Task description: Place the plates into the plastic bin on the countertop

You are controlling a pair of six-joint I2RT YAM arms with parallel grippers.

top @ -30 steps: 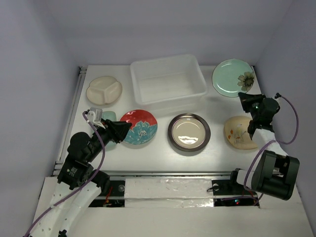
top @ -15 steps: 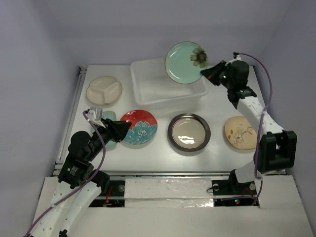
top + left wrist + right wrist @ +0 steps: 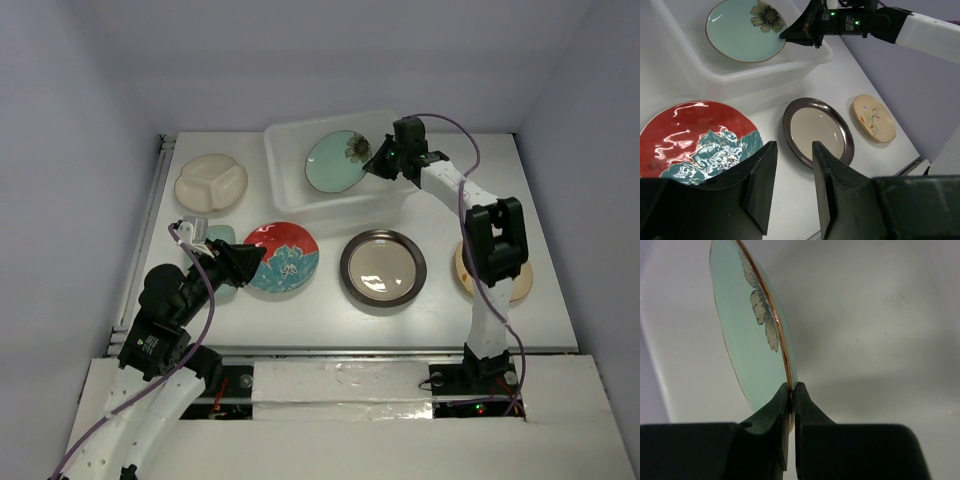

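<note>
My right gripper (image 3: pixel 376 165) is shut on the rim of the pale teal plate (image 3: pixel 335 161) and holds it inside the translucent plastic bin (image 3: pixel 283 190); the wrist view shows the rim (image 3: pixel 781 347) pinched between the pads. Whether the plate touches the bin floor I cannot tell. My left gripper (image 3: pixel 258 258) is open and empty, over the near left edge of the red plate with teal flower (image 3: pixel 285 256). The dark-rimmed metallic plate (image 3: pixel 383 267), cream floral plate (image 3: pixel 472 270), cream divided plate (image 3: pixel 211 183) and mint dish (image 3: pixel 219 237) lie on the white countertop (image 3: pixel 450 210).
A metal rail (image 3: pixel 148 220) runs along the countertop's left edge. Grey walls close in the back and sides. My right arm (image 3: pixel 470 200) reaches across from the right over the bin's right rim and partly covers the cream floral plate.
My right gripper picked the pale teal plate up from the back right of the countertop, carried it left above the bin, and has lowered it inside the bin. The left arm has not moved.
</note>
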